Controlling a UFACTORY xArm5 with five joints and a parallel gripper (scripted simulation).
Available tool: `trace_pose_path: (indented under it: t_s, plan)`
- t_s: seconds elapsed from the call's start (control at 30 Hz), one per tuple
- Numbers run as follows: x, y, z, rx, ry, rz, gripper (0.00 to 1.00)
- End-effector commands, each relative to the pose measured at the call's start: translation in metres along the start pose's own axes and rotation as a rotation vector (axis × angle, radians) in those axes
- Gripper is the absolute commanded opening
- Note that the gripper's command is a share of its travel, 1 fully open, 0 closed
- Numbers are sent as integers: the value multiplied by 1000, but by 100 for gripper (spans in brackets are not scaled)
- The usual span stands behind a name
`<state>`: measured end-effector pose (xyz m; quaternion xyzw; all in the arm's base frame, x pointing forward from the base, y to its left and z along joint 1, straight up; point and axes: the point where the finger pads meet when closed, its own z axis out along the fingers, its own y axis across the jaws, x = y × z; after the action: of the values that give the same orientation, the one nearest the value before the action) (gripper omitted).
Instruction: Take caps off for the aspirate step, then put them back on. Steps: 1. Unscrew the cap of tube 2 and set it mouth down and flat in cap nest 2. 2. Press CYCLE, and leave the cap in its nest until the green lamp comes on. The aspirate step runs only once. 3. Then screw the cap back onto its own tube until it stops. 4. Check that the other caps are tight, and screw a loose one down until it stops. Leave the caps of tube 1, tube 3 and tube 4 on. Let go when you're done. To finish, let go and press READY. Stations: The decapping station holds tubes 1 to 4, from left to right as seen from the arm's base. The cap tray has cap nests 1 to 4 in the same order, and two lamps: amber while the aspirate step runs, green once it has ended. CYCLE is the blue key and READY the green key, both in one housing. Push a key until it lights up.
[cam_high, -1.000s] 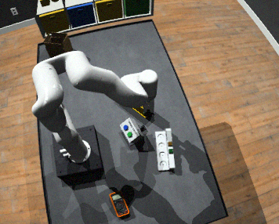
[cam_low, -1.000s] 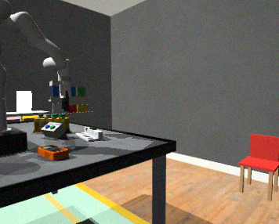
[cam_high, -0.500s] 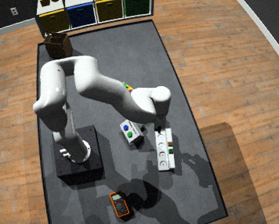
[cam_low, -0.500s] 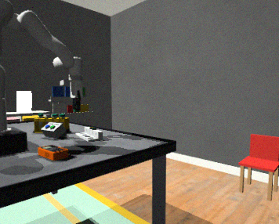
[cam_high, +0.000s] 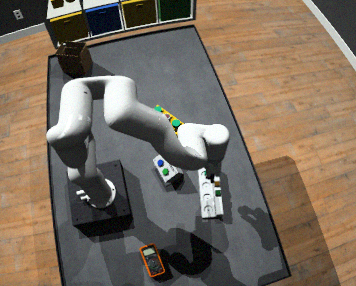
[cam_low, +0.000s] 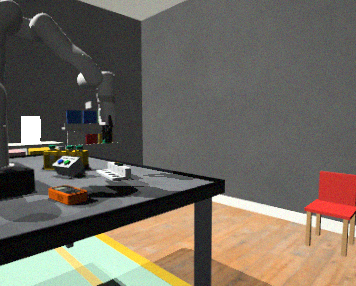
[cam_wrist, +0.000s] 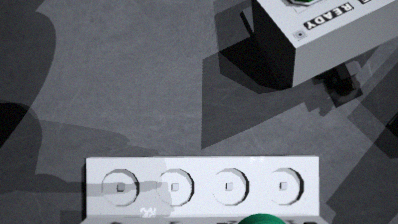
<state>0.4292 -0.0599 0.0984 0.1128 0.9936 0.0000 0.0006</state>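
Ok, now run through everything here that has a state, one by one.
Gripper: shut on a green cap, above the cap tray.
Cap tray: all four nests empty.
Decapping station: three green caps on, one tube open.
CYCLE key: lit or not, cannot tell.
READY key: same.

White arm (cam_high: 125, 112), grey mat (cam_high: 150, 65), yellow station (cam_high: 172, 129), white tray (cam_wrist: 200, 187), green cap (cam_wrist: 260, 219), orange meter (cam_high: 152, 260).
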Motion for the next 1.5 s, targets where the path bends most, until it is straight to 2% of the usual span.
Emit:
trace_pose_path:
  t_s: [0.0,0.07,0.53,0.6,1.0,1.47]
  plan:
    - [-2,-1,-1,3,-4,0,0]
    - [-2,-1,-1,3,-4,0,0]
    - [-2,-1,69,3,-4,0,0]
    - [-2,-1,69,3,-4,0,0]
    - [-3,-2,127,3,-4,0,0]
    - [-3,-2,127,3,-4,0,0]
